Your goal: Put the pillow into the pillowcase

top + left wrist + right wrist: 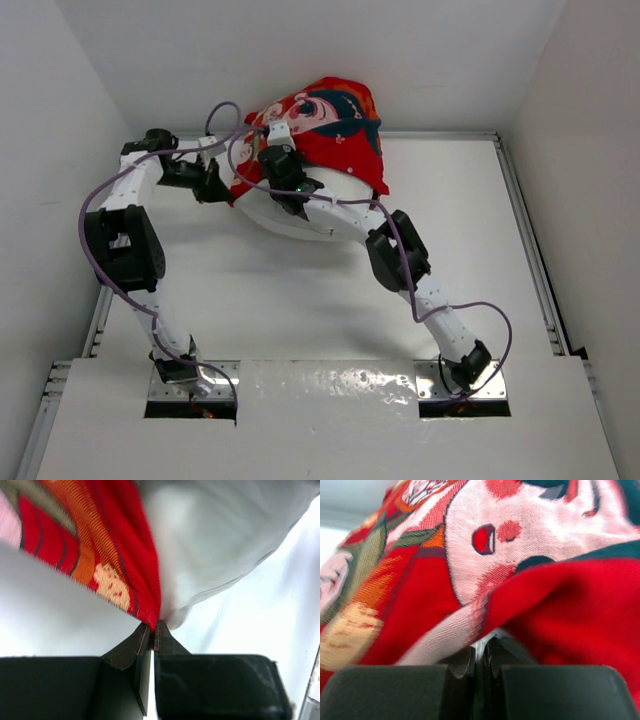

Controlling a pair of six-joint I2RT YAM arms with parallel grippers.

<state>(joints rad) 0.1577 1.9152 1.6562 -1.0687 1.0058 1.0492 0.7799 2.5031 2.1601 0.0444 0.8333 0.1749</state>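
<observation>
At far centre of counter (300,300): pillow (272,212), far part sheathed in pillowcase (335,125), near end bare. Pinched in left gripper (154,630), jaws pressed together: red pillowcase edge, white pillow fabric touching alongside. Clamped in right gripper (481,652), jaws likewise together: white pillow fabric beneath pillowcase.

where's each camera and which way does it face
top external: above and behind, looking down on the table; left arm, right arm show
left wrist: rides that wrist, looks along shut left claw pinching the pillowcase edge by the pillow
right wrist: rides that wrist, looks along shut right claw pinching white pillow fabric
shared: all three show the pillowcase
</observation>
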